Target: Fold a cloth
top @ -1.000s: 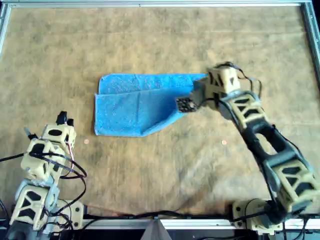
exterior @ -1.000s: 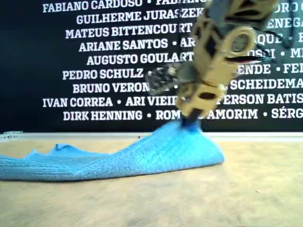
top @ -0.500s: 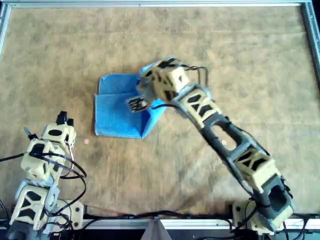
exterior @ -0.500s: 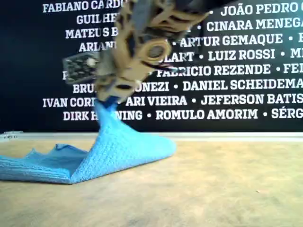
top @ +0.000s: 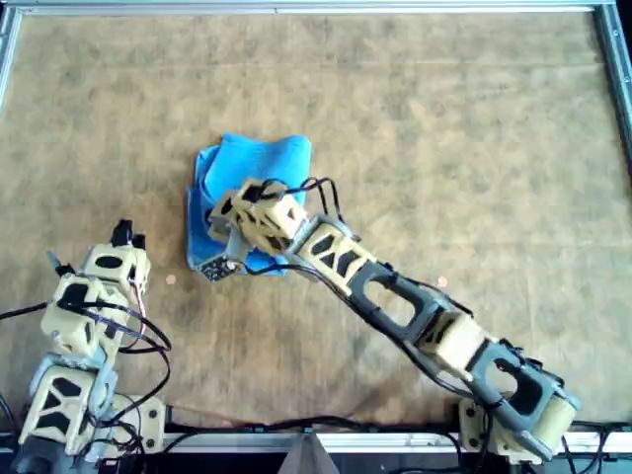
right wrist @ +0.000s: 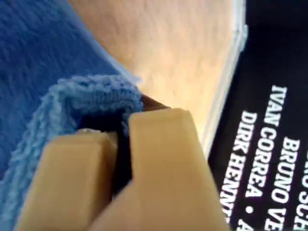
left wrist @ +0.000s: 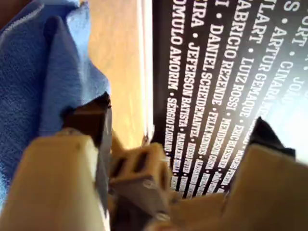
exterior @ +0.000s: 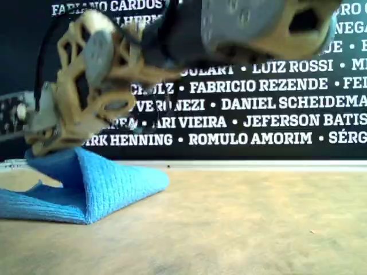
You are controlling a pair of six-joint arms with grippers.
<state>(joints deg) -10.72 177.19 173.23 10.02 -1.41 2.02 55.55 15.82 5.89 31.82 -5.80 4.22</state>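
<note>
The tan counter (top: pixel 474 138) lay before a black wall of names. The cloth (top: pixel 252 168), left of centre in the overhead view, was already doubled. The right hand (top: pixel 225 247) pinched a cloth edge above the near-left corner; release remained. The left hand (left wrist: pixel 178 120) was spread, idle.

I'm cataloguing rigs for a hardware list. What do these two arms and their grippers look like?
Both arms are built of tan, lattice-patterned shells over dark grey joints, with loose black cables; the parked arm also shows thin red wires. The right gripper has blocky tan fingers. The left gripper has tan fingers tipped with black pads.
</note>
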